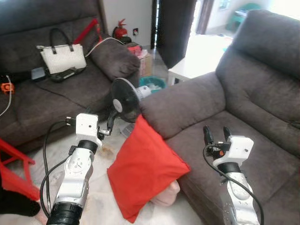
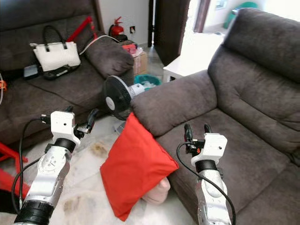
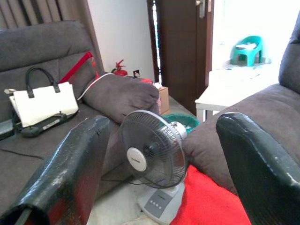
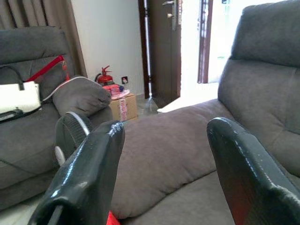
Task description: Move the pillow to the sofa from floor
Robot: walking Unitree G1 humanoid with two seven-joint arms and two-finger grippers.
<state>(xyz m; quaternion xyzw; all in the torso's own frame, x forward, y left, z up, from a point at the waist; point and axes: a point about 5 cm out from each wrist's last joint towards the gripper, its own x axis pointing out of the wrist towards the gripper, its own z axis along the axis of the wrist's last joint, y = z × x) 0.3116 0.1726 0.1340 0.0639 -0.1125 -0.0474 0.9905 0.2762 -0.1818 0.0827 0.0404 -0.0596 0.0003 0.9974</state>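
A red pillow [image 1: 143,168] stands on the floor, leaning against the front of the dark grey sofa [image 1: 243,108] on the right, just under its armrest [image 1: 185,105]. A pale pink thing [image 1: 166,193] peeks out under it. My left gripper [image 1: 107,127] is open, raised left of the pillow's top corner, a short way from it. My right gripper [image 1: 216,134] is open above the sofa seat, to the right of the pillow. The pillow's edge [image 3: 208,199] lies low between the left fingers [image 3: 70,173] in the left wrist view.
A black desk fan [image 1: 125,99] stands on the floor just behind the pillow. A second sofa [image 1: 42,93] on the left holds a white handbag [image 1: 62,56]. A red frame [image 1: 16,171] sits at the lower left. A white low table [image 1: 197,63] and a cardboard box [image 1: 144,61] lie further back.
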